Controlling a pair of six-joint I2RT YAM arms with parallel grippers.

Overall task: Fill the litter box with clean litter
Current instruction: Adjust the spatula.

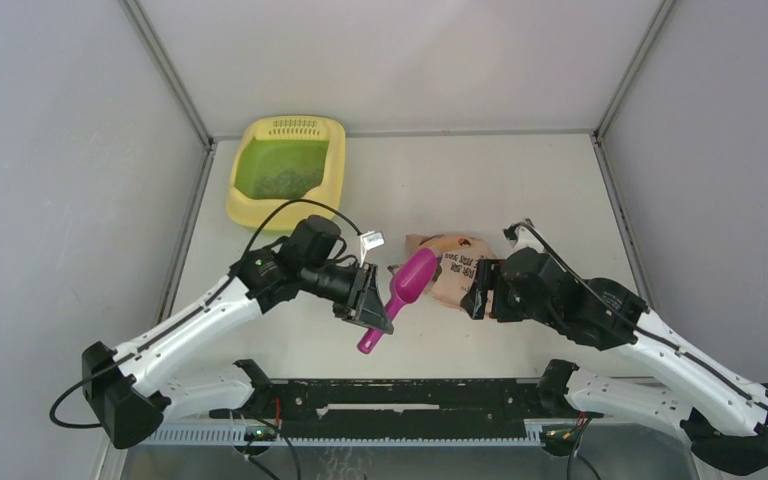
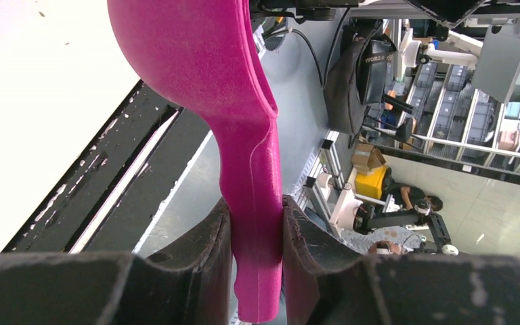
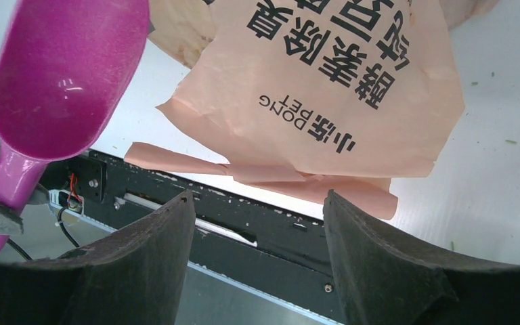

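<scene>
— Where is the litter box [image 1: 250,213] found?

— It is set at the far left corner of the surface [image 1: 520,190], close behind the left arm, with its slotted end turned to the back wall. Dark litter [image 1: 290,180] is seen spread over part of its green floor.

— What is held by the left pincer [image 2: 257,230]?

— A magenta scoop [image 1: 405,285] is clenched there by its handle, which is pressed between the two fingers, with the tip of the handle left sticking out past them. The bowl is pointed toward a peach bag [image 3: 325,88] and is brought near its edge. Whether the two touch cannot be told, and nothing can be made out inside the bowl.

— And the right pincer [image 3: 257,203]?

— It is released: its fingers are spread wide and nothing is gripped between them. The lower edge of the bag is seen just ahead of the fingertips. The bag, printed with dark lettering, is laid on the surface between the scoop and this pincer.
</scene>
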